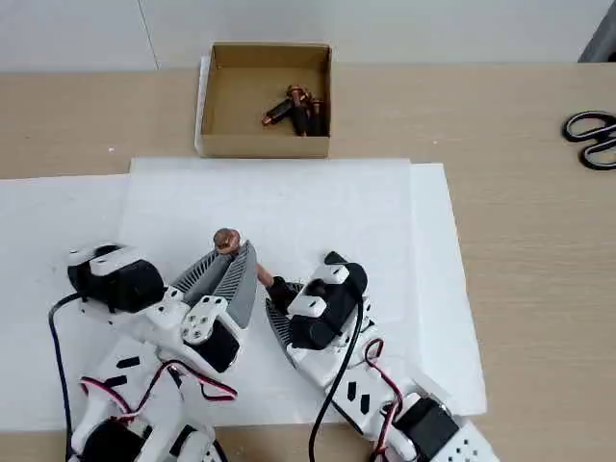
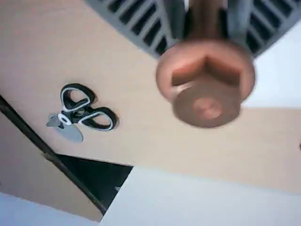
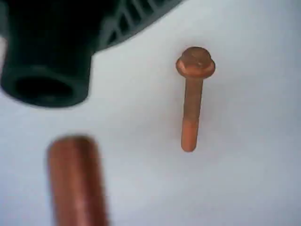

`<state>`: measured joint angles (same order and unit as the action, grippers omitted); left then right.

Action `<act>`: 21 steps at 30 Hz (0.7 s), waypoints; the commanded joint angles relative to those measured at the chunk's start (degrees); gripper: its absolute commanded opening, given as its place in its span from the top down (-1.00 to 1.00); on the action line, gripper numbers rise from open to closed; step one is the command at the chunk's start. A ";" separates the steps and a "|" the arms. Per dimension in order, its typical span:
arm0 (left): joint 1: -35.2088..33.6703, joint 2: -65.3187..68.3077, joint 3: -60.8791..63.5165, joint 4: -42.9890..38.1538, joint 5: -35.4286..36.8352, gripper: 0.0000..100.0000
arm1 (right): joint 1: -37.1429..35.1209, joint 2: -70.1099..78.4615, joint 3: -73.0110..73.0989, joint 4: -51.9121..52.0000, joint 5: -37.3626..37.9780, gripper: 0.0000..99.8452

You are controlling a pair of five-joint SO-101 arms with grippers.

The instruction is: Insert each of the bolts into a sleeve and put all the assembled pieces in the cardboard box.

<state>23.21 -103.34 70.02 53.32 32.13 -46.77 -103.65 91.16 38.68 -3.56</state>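
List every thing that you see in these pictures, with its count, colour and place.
table: 1, light wood, under everything
white sheets: 2 it seems, overlapping, on the table
cardboard box: 1, brown, open, at the sheets' far edge
assembled pieces: several, copper and black, inside the box
scissors: 1, black handles, on the table, robot's right
held bolt: 1, copper, in the left claw
loose bolt: 1, copper, lying on a sheet
sleeve: 1, black, in the right claw
left claw: 1, grey, shut on the held bolt
right claw: 1, grey, shut on the sleeve

Upright cardboard box (image 1: 265,146) walls beyond white sheet (image 1: 318,202)
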 commanded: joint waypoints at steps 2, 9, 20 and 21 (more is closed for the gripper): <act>0.35 -0.44 -0.22 0.70 0.44 0.99 | -0.40 -0.40 -2.99 -1.89 -0.09 0.99; 0.44 -0.35 1.19 0.62 0.44 0.99 | -0.40 -0.40 -3.43 -1.98 2.81 0.99; 0.44 -0.44 3.82 -2.02 0.44 0.99 | -4.97 -0.40 -5.71 -1.89 2.81 0.99; 0.44 -0.26 3.91 -2.64 0.44 0.99 | -5.23 -0.40 -5.71 -1.89 2.90 0.99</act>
<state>23.30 -103.43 73.71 52.79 32.04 -50.20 -103.56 90.55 38.68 -1.19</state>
